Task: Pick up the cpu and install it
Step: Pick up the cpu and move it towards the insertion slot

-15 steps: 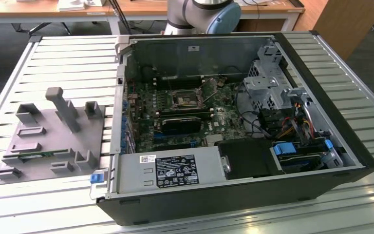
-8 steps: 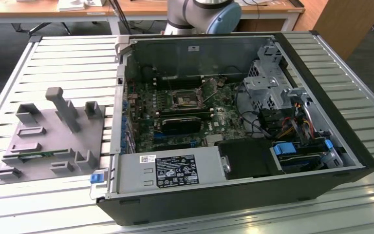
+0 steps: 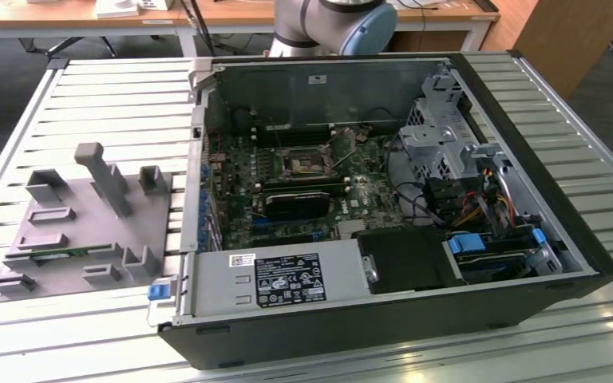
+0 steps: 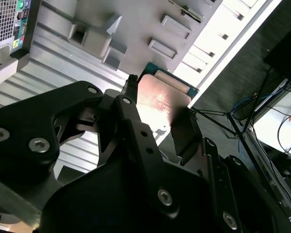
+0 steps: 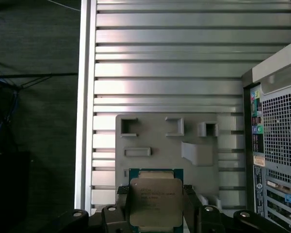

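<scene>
The cpu (image 5: 155,200), a flat square chip with a silver-grey metal top and a thin green edge, sits between the black fingers (image 5: 122,206) of my gripper (image 5: 155,211), which is shut on it. The second wrist view shows the same chip (image 4: 162,94) clamped in the gripper (image 4: 160,114), held in the air above the grey parts fixture (image 4: 136,29). In the exterior view the black cpu socket (image 3: 304,163) lies on the motherboard inside the open computer case (image 3: 541,159), with the fixture (image 3: 83,227) on the exterior view's left.
The grey fixture (image 5: 169,141) has raised posts and pockets, and a thin green memory stick (image 3: 67,249) lies in it. The case's rear panel (image 5: 276,145) stands close beside the fixture. The slatted metal table (image 5: 160,58) ends at an edge (image 5: 85,97) with dark floor beyond.
</scene>
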Motion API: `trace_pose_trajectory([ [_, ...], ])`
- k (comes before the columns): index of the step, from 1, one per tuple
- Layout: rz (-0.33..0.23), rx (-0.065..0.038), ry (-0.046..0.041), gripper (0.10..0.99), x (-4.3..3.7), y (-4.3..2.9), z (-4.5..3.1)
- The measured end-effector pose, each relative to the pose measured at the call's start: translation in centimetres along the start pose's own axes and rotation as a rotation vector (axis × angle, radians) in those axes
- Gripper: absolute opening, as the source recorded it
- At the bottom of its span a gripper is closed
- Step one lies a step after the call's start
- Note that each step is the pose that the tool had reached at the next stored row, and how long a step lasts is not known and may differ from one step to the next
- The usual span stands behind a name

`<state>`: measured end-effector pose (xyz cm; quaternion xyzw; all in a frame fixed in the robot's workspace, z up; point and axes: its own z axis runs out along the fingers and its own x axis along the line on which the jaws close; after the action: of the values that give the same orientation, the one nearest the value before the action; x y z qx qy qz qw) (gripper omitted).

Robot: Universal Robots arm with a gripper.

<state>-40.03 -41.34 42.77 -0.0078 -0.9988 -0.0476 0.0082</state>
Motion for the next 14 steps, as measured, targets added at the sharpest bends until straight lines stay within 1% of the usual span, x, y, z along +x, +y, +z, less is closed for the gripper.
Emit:
trace_pose_trajectory([
  [8, 0.0, 0.0, 0.0013, 0.525, -2.39, 0.04, -0.02],
  [14, 0.0, 0.0, 0.0016, 0.525, -3.83, 0.06, -0.04],
])
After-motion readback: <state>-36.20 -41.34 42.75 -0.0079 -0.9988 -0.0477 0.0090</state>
